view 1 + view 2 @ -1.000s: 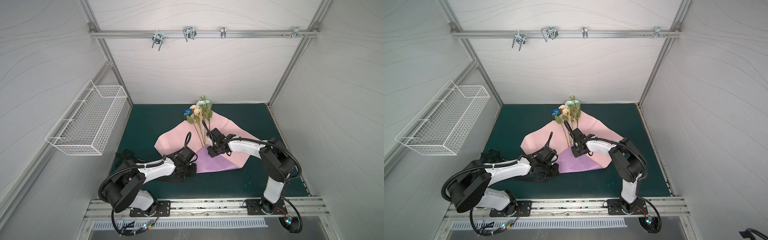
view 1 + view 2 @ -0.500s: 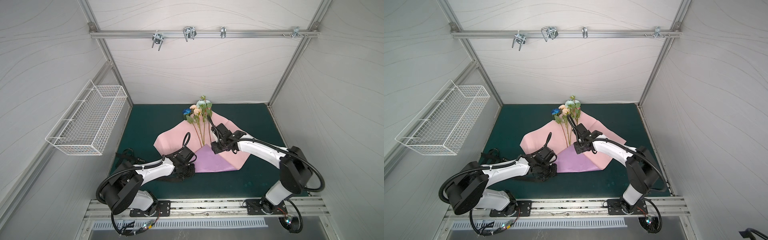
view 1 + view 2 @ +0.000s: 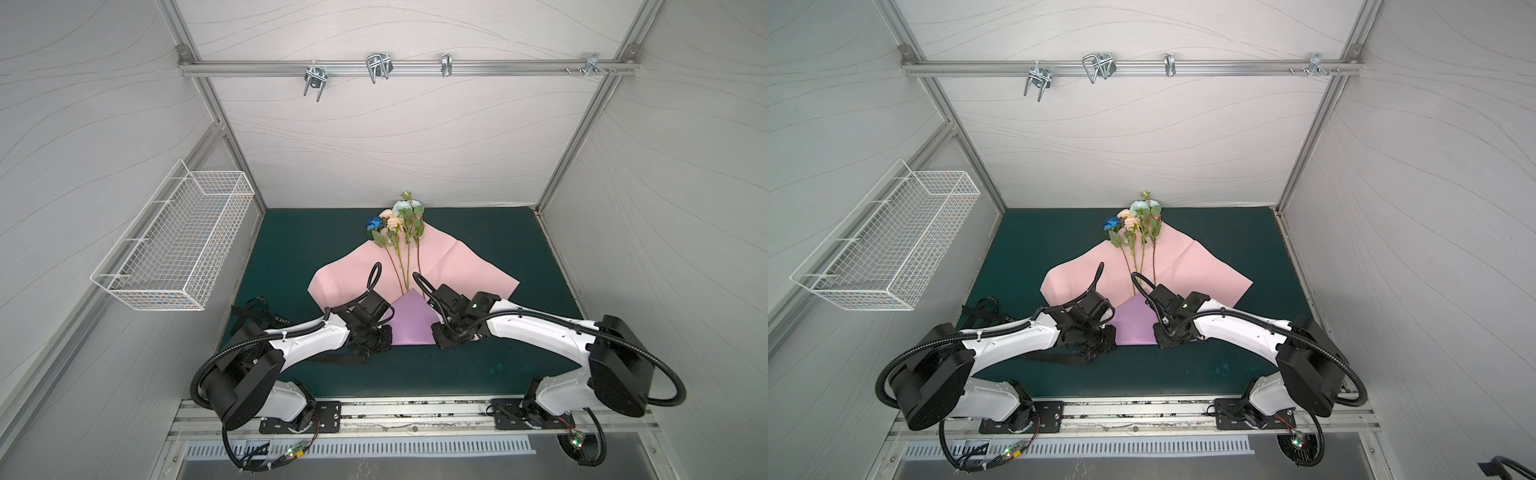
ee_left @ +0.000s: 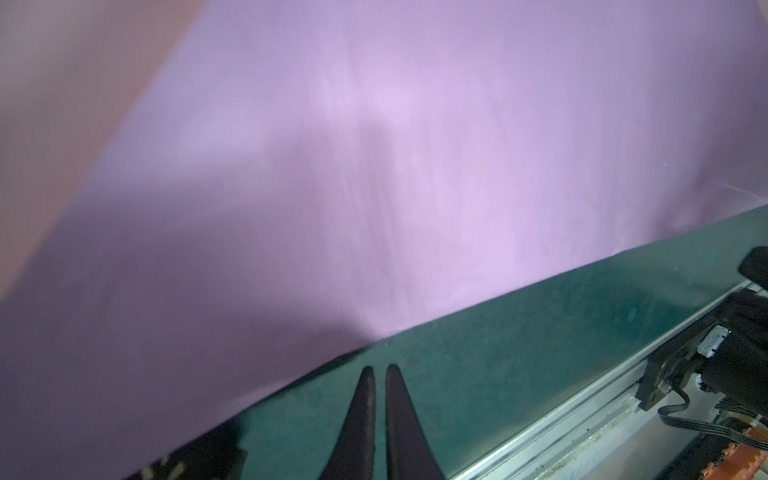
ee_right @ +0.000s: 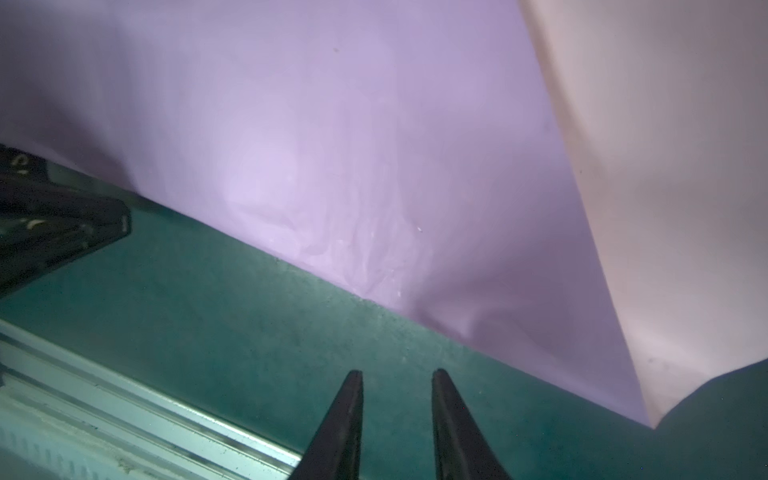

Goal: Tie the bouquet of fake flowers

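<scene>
here, bouquet of fake flowers (image 3: 395,220) on paper sheet (image 3: 457,270), wall-hung wire basket (image 3: 178,249)

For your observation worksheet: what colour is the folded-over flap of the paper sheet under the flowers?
Lilac: the folded flap shows best in a top view.

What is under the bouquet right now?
The bouquet has its stems lying on the pink face of the paper sheet; the blooms reach past its edge over the green mat. The stem ends meet the folded lilac flap; anything beneath that flap is covered.
</scene>
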